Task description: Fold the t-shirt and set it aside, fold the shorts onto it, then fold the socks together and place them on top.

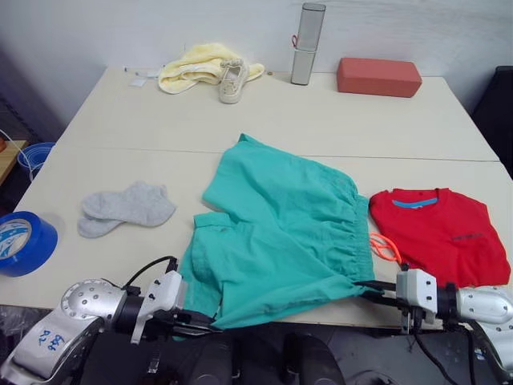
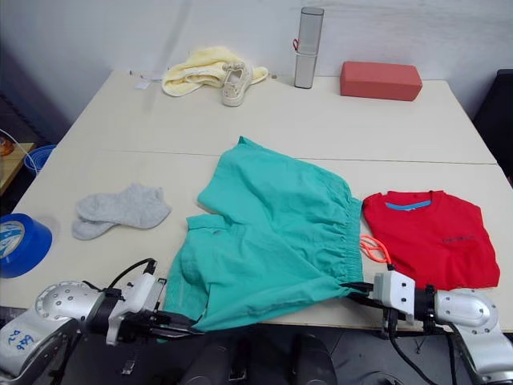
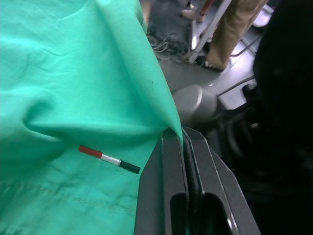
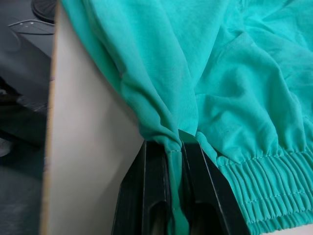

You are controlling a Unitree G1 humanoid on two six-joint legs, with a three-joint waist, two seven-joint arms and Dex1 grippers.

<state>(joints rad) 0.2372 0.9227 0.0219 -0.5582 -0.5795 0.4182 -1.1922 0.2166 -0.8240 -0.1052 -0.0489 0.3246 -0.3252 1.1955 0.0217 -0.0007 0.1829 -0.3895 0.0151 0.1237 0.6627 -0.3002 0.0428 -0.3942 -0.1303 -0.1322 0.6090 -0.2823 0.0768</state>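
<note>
The teal shorts (image 1: 276, 233) lie spread across the middle of the table, their near edge pulled past the table's front. My left gripper (image 1: 200, 322) is shut on the near left corner of the shorts (image 3: 73, 98). My right gripper (image 1: 367, 290) is shut on the near right corner by the elastic waistband (image 4: 264, 191). The orange drawstring (image 1: 385, 246) trails beside the folded red t-shirt (image 1: 440, 233) at the right. The grey socks (image 1: 124, 208) lie overlapping on the left of the table.
A blue tape roll (image 1: 22, 242) sits at the near left edge. At the back stand a yellow cloth (image 1: 196, 66), an off-white shoe (image 1: 232, 81), a grey cylinder (image 1: 307, 44) and a red-brown block (image 1: 378, 76). A person's legs (image 3: 234, 24) stand on the near side of the table.
</note>
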